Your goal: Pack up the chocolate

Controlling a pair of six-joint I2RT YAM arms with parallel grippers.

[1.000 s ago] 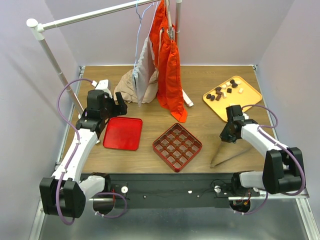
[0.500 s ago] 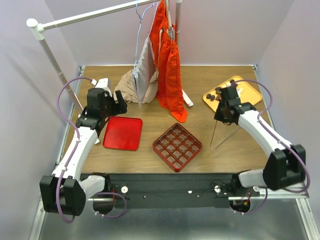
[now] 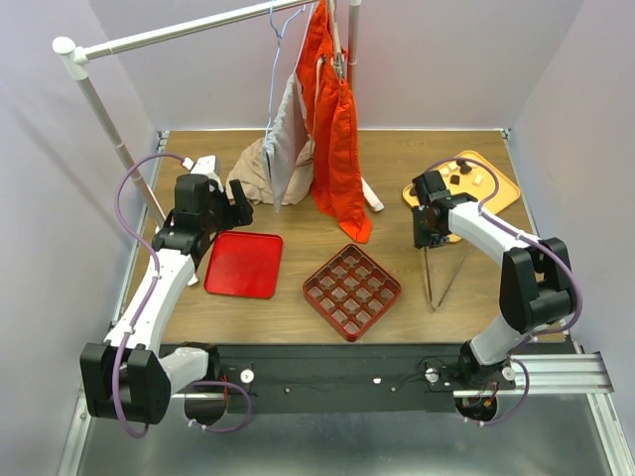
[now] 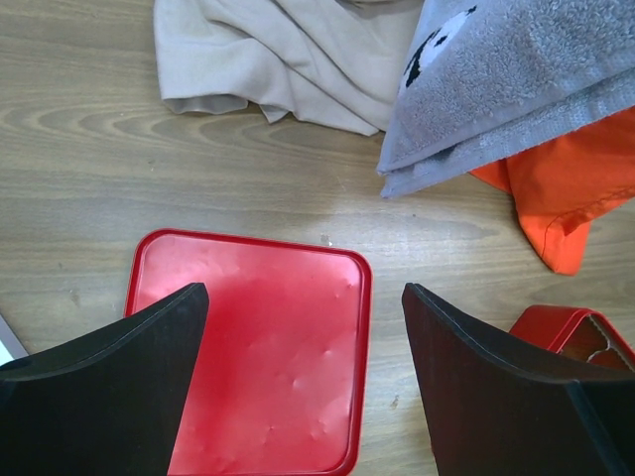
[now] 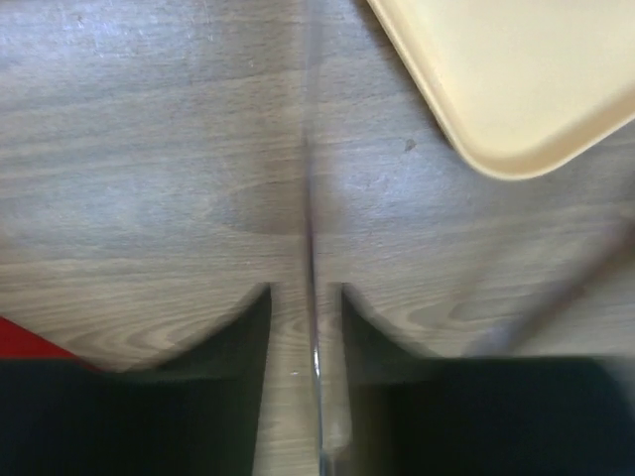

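Note:
The chocolate [image 3: 458, 177], small dark and white lumps, lies on the yellow-orange tray [image 3: 499, 190] at the back right. My right gripper [image 3: 427, 236] hovers by the tray's near-left corner [image 5: 496, 79]. Its jaws [image 5: 306, 317] stand slightly apart around one thin arm of the metal tongs [image 5: 310, 198], with a gap on each side. The tongs [image 3: 438, 290] narrow in a V toward the front. The red gridded box [image 3: 352, 291] sits mid-table. My left gripper [image 3: 230, 210] is open wide above the flat red lid [image 4: 263, 357], fingers [image 4: 109, 387] empty.
An orange garment [image 3: 335, 129] and a grey cloth hang from a rack at the back centre. A beige cloth [image 4: 288, 59] is heaped behind the red lid [image 3: 244, 265]. The rack's pole [image 3: 109, 129] stands at the left.
My right gripper has shifted a little back and left by the tray's left corner, bringing the tongs along, and its jaws have parted a little. The left arm has stayed put.

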